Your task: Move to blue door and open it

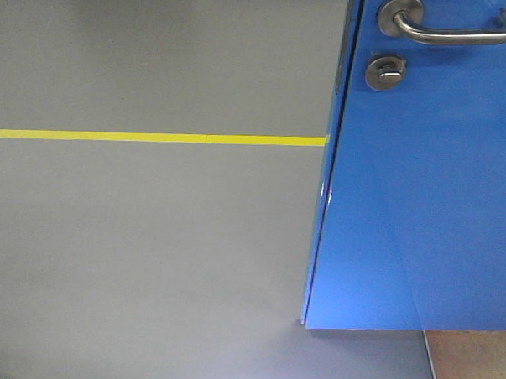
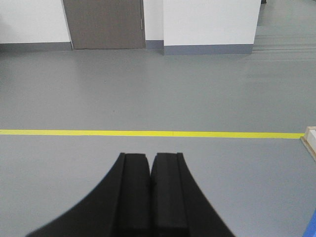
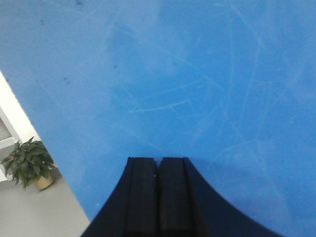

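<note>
Front-facing view records one blue door (image 1: 421, 199), glossy and flat, filling the 3 o'clock side, its top and right edge cut off. One silver lever handle (image 1: 447, 26) and one round thumb-turn lock (image 1: 385, 70) sit at 1 o'clock. One yellow floor line (image 1: 150, 137) crosses the grey floor (image 1: 138, 262). Left end effector (image 2: 150, 170): black pads pressed together, empty. Right end effector (image 3: 159, 170): likewise closed, empty, facing the scuffed blue panel. One potted plant (image 3: 28, 164) at 8 o'clock.

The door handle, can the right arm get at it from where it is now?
Probably yes. The right end effector is shut and faces the bare blue door with nothing between; the handle sits out of its own view, so it must reposition.
</note>
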`<state>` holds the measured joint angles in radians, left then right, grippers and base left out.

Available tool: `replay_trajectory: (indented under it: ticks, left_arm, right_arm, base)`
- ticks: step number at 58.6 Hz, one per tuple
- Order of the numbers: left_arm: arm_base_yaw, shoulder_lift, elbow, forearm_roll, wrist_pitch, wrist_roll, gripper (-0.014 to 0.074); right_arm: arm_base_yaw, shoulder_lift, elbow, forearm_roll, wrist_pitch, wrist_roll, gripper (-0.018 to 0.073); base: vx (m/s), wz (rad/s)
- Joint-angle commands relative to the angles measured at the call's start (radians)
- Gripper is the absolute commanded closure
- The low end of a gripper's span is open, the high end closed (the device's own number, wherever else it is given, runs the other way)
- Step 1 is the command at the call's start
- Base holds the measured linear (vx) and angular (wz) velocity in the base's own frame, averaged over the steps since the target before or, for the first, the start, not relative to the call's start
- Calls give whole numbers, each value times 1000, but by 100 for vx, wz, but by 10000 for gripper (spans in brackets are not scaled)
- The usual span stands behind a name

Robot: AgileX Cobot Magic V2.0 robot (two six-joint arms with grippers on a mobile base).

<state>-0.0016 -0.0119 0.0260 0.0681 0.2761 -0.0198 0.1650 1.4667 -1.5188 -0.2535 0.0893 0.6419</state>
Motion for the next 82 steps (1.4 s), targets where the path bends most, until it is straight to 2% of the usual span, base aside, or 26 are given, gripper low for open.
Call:
replay_trajectory:
  ticks: [1,39,82]
  left_arm:
    - [-7,-11,-26,-2,-84,-7,524]
    - [-7,-11,-26,-2,-84,-7,524]
    - [-7,-11,-26,-2,-84,-7,524]
  right_arm:
    - [-6,-25,-30,-8,-77,-11,547]
    - [-7,14,-30,-8,-80,-11,547]
    - [-7,294,-30,-8,-79,-11,547]
  base:
    - [25,-7]
    - [19,-9]
    - [-15,5]
